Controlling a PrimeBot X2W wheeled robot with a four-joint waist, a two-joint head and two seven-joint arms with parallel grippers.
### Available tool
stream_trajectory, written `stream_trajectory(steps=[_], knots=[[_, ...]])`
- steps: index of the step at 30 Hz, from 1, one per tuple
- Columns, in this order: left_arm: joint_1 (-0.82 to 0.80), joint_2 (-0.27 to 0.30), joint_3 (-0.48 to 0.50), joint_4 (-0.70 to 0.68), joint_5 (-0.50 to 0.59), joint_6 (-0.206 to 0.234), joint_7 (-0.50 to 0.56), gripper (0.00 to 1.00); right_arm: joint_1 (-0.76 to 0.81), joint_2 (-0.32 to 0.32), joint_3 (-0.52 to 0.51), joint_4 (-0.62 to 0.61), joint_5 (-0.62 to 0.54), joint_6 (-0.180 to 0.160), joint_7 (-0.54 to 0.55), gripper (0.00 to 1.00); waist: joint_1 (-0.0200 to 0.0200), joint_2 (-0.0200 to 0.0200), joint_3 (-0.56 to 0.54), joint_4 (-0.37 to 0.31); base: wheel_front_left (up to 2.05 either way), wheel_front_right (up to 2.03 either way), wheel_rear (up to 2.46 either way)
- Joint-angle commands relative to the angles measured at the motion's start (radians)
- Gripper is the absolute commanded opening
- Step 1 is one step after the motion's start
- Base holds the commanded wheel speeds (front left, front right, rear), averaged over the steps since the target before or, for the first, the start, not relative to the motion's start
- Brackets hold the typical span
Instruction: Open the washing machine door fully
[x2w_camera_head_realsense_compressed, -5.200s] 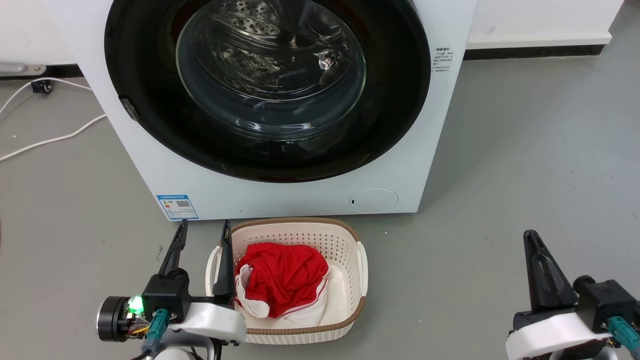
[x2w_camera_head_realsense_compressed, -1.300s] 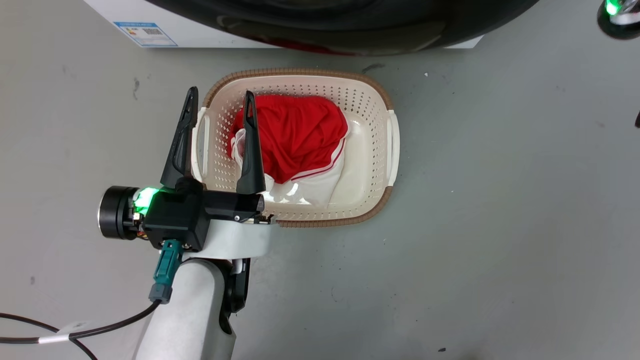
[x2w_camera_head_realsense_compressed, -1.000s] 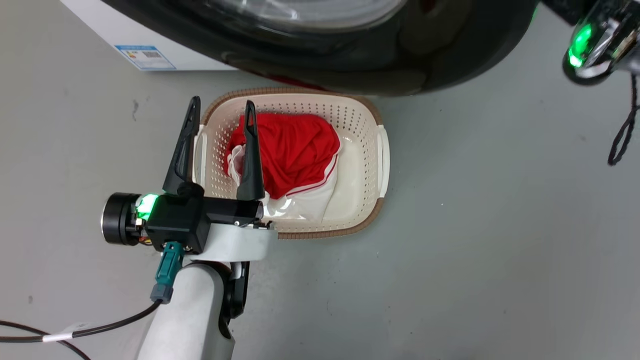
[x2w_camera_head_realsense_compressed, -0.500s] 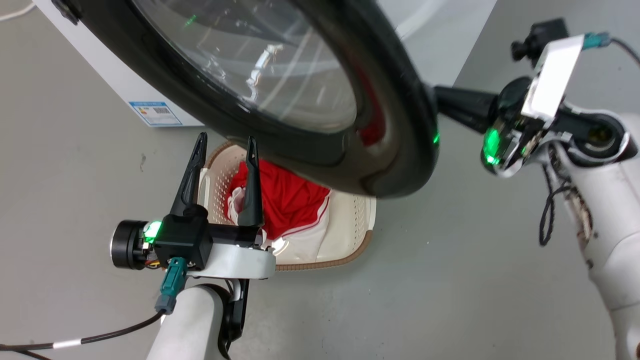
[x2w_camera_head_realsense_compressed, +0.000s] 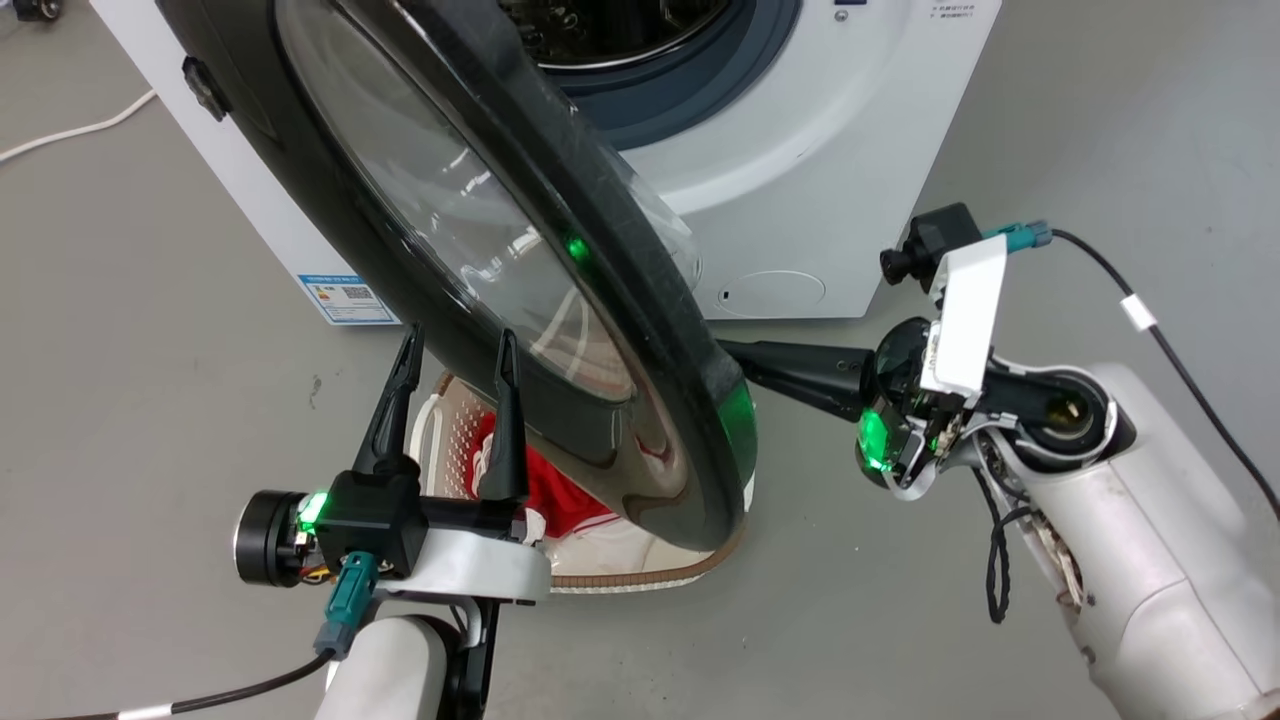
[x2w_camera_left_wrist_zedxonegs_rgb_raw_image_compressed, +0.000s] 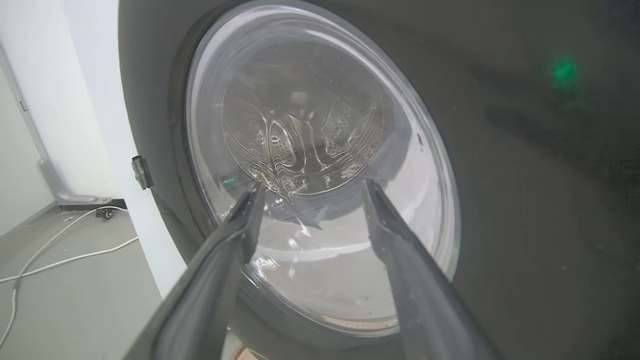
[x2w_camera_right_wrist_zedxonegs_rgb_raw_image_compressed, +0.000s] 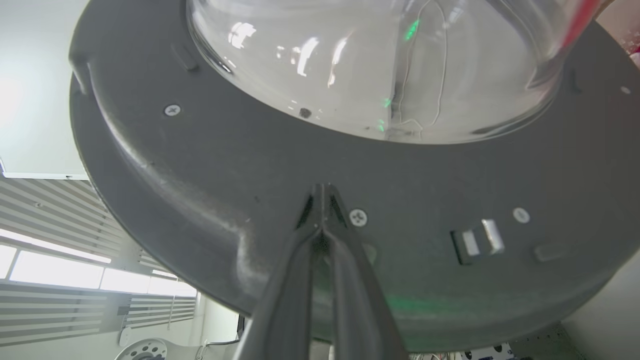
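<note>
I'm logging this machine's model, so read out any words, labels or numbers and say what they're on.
No text is legible.
Blue and white sticker low on the washing machine front: too small to read.
Small print at its upper right: too small to read.

Head downward, wrists seemingly close, sharing door (x2w_camera_head_realsense_compressed: 470, 270)
</note>
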Motion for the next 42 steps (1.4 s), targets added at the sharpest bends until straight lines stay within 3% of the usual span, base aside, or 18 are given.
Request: stream_trajectory(steps=[1,9,20,30,31,32,33,42], knots=[[0.012,0.000,0.003,0.001,-0.004,-0.002,-0.003,1.00,0.025,0.013,0.007,-0.008,0.013,0.000,-0.002,0.00,0.0001,-0.0001,-0.008,0.004,0.00,0.00,0.00],[0.041,0.000,0.012,0.008,-0.013,0.006,-0.003,1.00,0.081,0.017,0.011,-0.042,0.004,0.000,-0.070,0.00,0.0001,-0.0001,-0.042,0.023,0.00,0.00,0.00],[0.083,0.000,0.040,0.007,-0.023,0.010,-0.003,1.00,0.247,-0.036,-0.162,-0.207,-0.173,0.000,-0.532,0.00,0.0001,-0.0001,-0.083,0.034,0.00,0.00,0.00],[0.138,0.000,0.077,0.014,-0.017,-0.001,-0.003,1.00,0.544,-0.075,-0.333,-0.362,-0.210,0.000,-0.780,0.00,0.0001,-0.0001,-0.132,0.016,0.00,0.00,0.00],[0.142,0.000,0.080,0.014,-0.017,-0.002,-0.003,1.00,0.570,-0.071,-0.344,-0.375,-0.213,0.000,-0.803,0.17,0.0001,-0.0001,-0.135,0.014,0.00,0.00,0.00],[0.146,0.000,0.083,0.015,-0.016,-0.004,-0.003,1.00,0.593,-0.066,-0.355,-0.385,-0.214,0.000,-0.821,0.55,0.0001,-0.0001,-0.137,0.012,0.00,0.00,0.00],[0.151,0.000,0.086,0.016,-0.015,-0.007,-0.003,1.00,0.614,-0.071,-0.365,-0.392,-0.229,0.000,-0.842,1.00,0.0001,-0.0001,-0.140,0.011,0.00,0.00,0.00],[0.174,0.000,0.099,0.031,-0.013,-0.019,-0.003,1.00,0.727,-0.067,-0.390,-0.387,-0.438,0.000,-1.041,1.00,0.0001,-0.0001,-0.172,0.002,0.00,0.00,0.00]])
